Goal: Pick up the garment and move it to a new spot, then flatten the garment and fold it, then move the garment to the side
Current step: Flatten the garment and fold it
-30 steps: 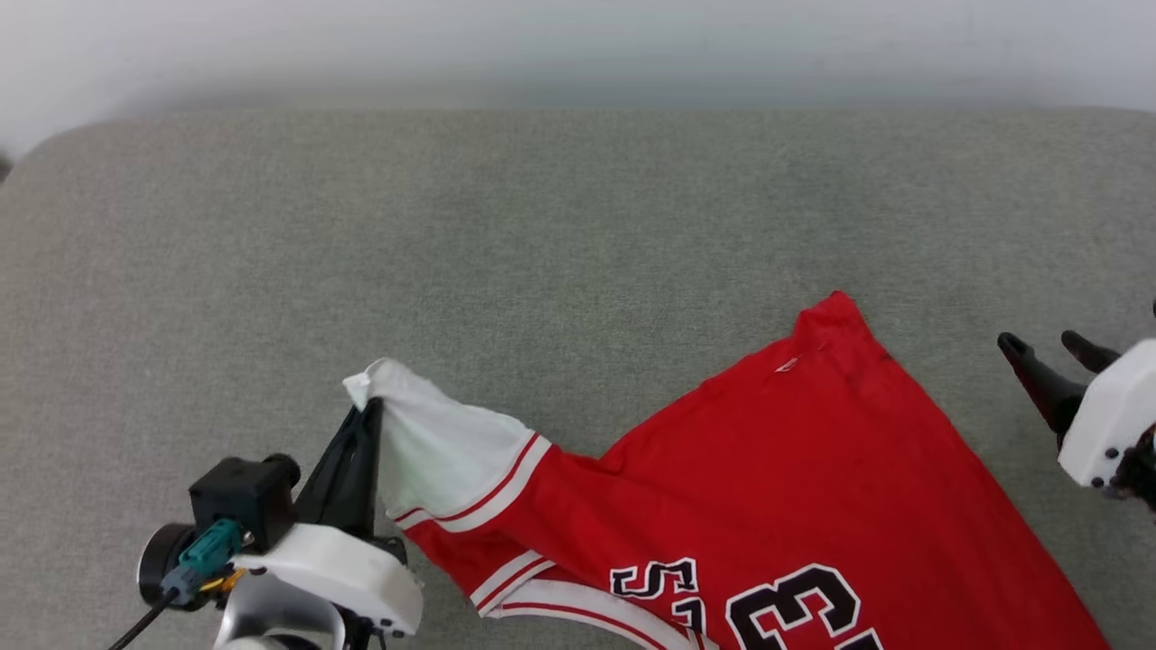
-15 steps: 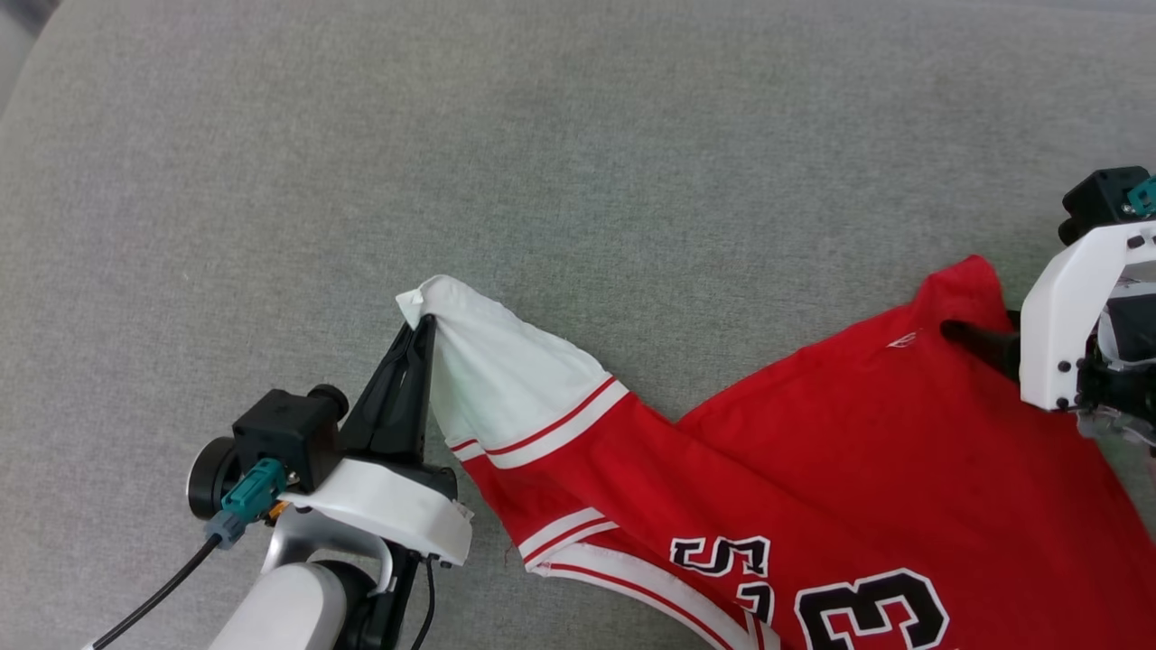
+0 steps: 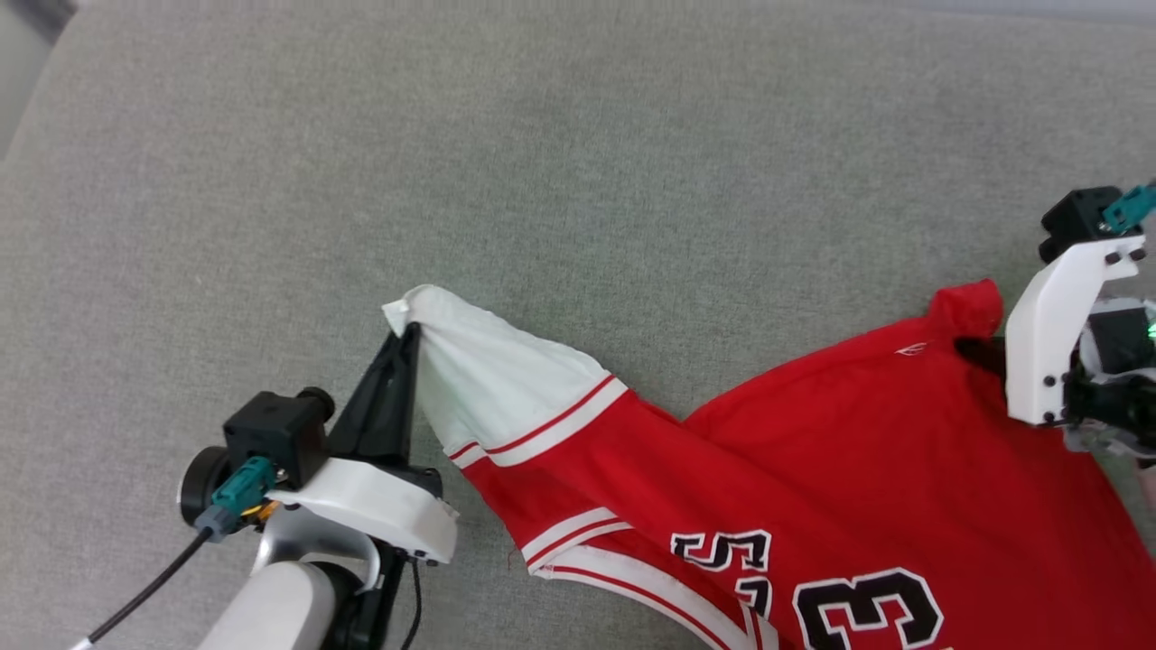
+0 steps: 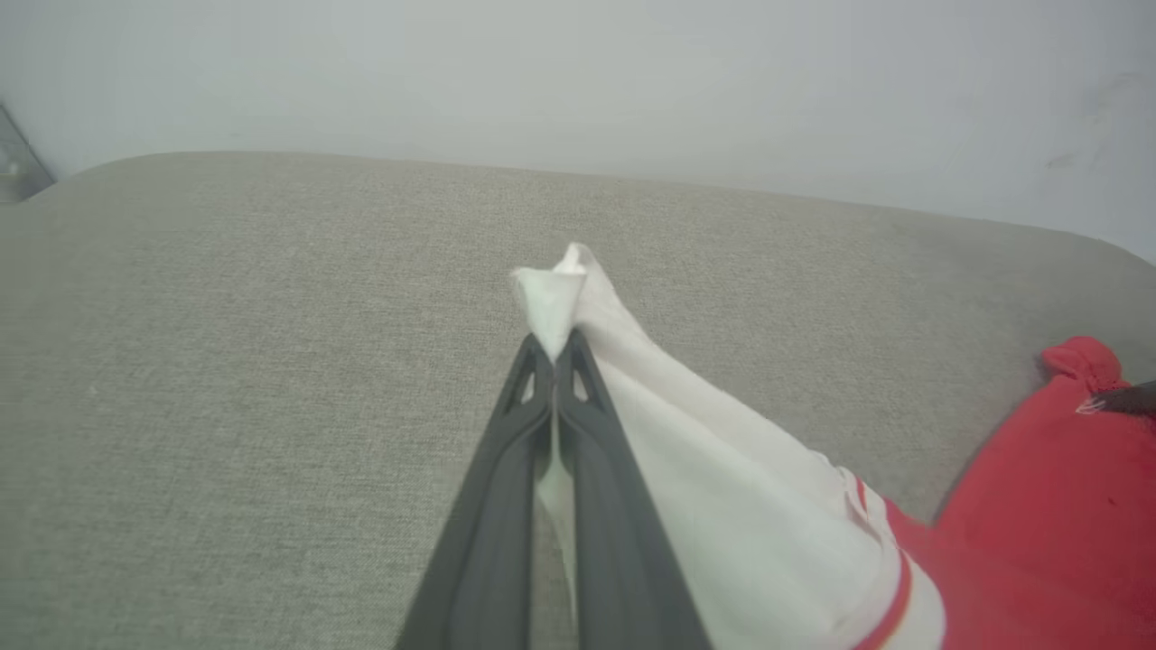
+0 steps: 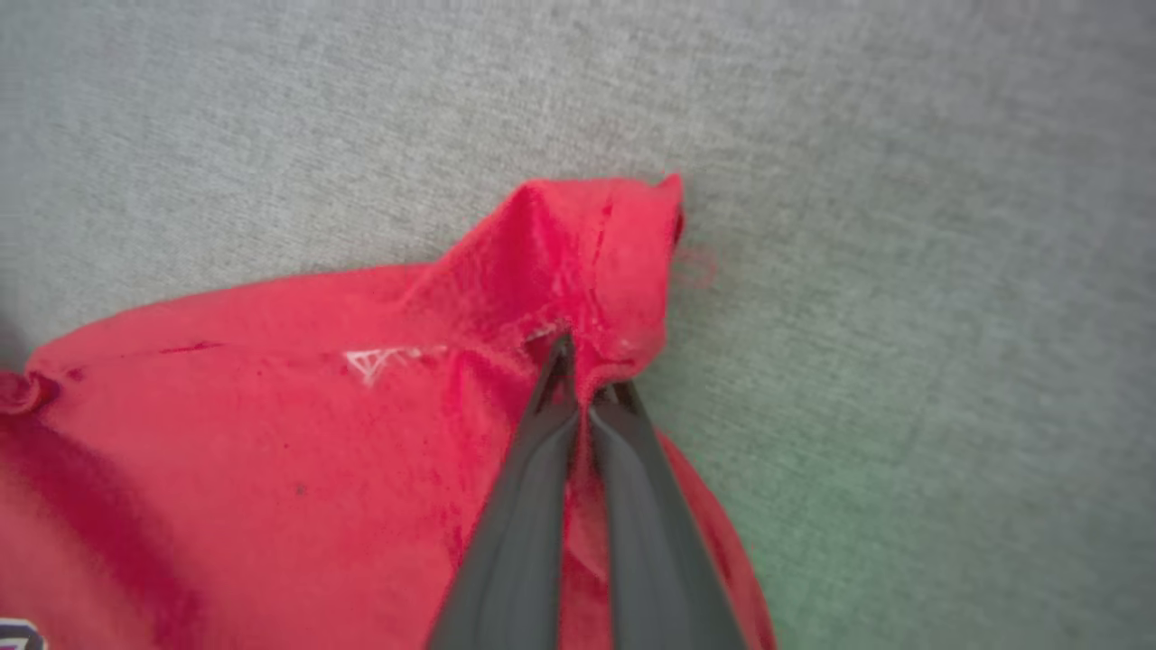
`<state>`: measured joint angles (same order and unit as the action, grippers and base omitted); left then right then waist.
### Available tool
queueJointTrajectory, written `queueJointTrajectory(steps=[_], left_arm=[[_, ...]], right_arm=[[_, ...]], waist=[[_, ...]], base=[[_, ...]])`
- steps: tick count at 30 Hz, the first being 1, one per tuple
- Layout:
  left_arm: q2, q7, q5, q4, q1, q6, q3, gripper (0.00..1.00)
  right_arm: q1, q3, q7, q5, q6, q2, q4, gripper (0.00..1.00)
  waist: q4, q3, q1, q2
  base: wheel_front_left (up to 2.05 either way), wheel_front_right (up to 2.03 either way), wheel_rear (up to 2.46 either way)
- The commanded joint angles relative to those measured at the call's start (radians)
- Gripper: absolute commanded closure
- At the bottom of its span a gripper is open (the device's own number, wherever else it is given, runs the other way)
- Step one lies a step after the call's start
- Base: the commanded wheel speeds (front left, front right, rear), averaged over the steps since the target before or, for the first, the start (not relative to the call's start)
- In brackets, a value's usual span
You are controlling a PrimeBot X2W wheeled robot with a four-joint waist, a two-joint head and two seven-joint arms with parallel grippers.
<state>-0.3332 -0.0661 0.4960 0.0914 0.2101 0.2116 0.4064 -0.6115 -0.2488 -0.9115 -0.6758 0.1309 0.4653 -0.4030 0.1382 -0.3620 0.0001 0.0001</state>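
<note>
A grey woven cushion is spreading wide, its far corners rounding off. A plain pale wall is rising behind it, with soft even light falling.

Left end effector: fingers pressed flat together, white corner of the garment pinched at the tips. White wrist housing sits just behind. Right end effector: fingers clamped too, red fabric bunched between the tips. White wrist bracket stands upright behind.
</note>
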Motion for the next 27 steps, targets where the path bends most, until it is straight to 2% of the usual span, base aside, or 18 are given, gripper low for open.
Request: queueJointTrajectory(steps=[1, 6, 12, 20, 23, 27], left_arm=[[-0.01, -0.007, 0.001, 0.001, -0.007, 0.006, -0.013, 1.0], [-0.05, 0.009, 0.006, 0.014, 0.01, 0.011, -0.048, 1.0], [-0.079, 0.013, 0.031, 0.014, 0.101, 0.008, -0.113, 1.0], [-0.041, -0.023, 0.078, -0.123, 0.34, -0.033, -0.162, 1.0], [-0.026, -0.047, 0.079, -0.192, 0.46, -0.054, -0.168, 1.0], [-0.007, -0.083, 0.081, -0.308, 0.68, -0.093, -0.18, 1.0]], right_arm=[[0.037, -0.022, 0.019, -0.003, 0.0, -0.014, -0.009, 1.0], [0.005, -0.024, 0.167, 0.023, 0.0, 0.006, 0.046, 1.0], [-0.022, 0.014, 0.35, 0.064, 0.0, -0.017, 0.048, 1.0], [-0.11, 0.074, 0.553, 0.112, -0.001, -0.081, 0.031, 1.0], [-0.169, 0.092, 0.61, 0.137, -0.001, -0.088, 0.027, 1.0], [-0.304, 0.091, 0.696, 0.194, -0.001, -0.055, 0.032, 1.0]], waist=[[-0.015, 0.035, -0.0001, -0.0001], [-0.048, 0.107, -0.0001, -0.0001], [-0.084, 0.188, -0.0001, -0.0001], [-0.118, 0.231, -0.0001, -0.0001], [-0.125, 0.217, -0.0001, -0.0001], [-0.132, 0.15, -0.0001, -0.0001]], base=[[0.0, 0.0, 0.0], [0.0, 0.0, 0.0], [0.0, 0.0, 0.0], [0.0, 0.0, 0.0], [0.0, 0.0, 0.0], [0.0, 0.0, 0.0]])
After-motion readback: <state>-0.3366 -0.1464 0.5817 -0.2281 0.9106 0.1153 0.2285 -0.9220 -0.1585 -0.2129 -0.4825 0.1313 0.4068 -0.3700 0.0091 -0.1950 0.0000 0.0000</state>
